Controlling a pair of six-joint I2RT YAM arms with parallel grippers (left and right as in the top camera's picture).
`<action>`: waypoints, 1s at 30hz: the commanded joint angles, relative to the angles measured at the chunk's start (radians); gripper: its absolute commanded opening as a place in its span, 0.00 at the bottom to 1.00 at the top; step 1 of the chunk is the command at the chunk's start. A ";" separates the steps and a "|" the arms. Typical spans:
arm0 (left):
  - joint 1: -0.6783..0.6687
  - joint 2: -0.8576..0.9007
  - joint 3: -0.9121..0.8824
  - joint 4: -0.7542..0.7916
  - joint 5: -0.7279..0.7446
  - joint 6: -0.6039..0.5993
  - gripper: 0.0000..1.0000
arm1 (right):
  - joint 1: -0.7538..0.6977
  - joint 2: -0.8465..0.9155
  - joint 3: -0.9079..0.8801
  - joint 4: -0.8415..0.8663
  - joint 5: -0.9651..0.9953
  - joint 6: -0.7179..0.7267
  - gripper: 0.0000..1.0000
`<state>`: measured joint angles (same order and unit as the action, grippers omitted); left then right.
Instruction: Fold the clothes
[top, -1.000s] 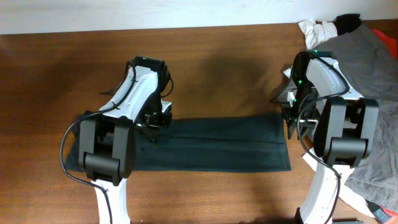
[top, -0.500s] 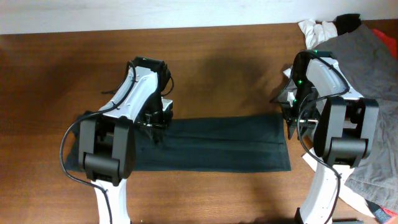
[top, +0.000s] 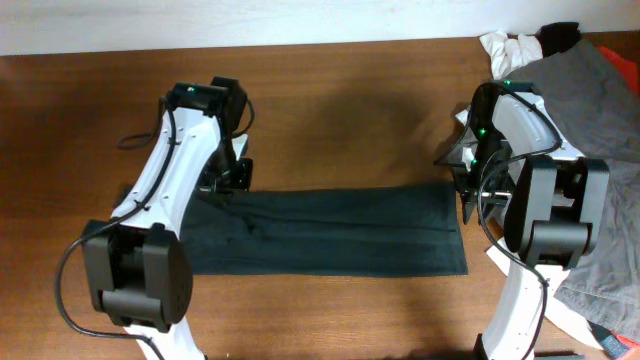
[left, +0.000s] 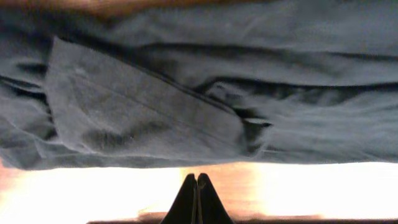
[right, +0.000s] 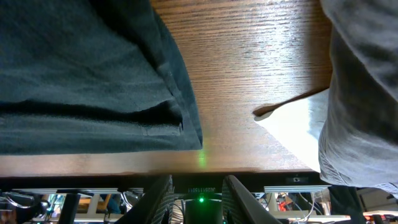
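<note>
Ahead of the empty, pinched-together left claw (left: 196, 185), the dark garment (top: 330, 232) is being laid flat as a strip; the parted right claw (right: 196, 190) is being held at its end, likely for a crosswise fold.

Brown wood-grain table (top: 350, 90). Dark garment (top: 340, 245) folded into a long strip, flat across the middle. Heaped at the right edge: grey garment (top: 600, 100), white cloth (top: 505, 48), black piece (top: 560, 36) at the back.
</note>
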<state>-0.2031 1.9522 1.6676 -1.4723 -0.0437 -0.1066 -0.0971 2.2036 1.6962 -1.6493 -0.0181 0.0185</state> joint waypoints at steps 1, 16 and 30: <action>0.013 0.003 -0.102 0.040 -0.016 -0.025 0.00 | 0.005 -0.039 -0.010 -0.003 0.015 -0.008 0.31; 0.009 0.003 -0.460 0.386 0.051 -0.024 0.01 | 0.005 -0.039 -0.010 -0.003 0.015 -0.007 0.31; 0.038 -0.218 -0.235 0.294 0.016 -0.024 0.33 | -0.034 -0.108 -0.010 0.089 -0.121 -0.200 0.60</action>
<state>-0.1902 1.8084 1.4094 -1.1793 -0.0093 -0.1291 -0.1150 2.1387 1.6909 -1.5650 -0.0864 -0.1062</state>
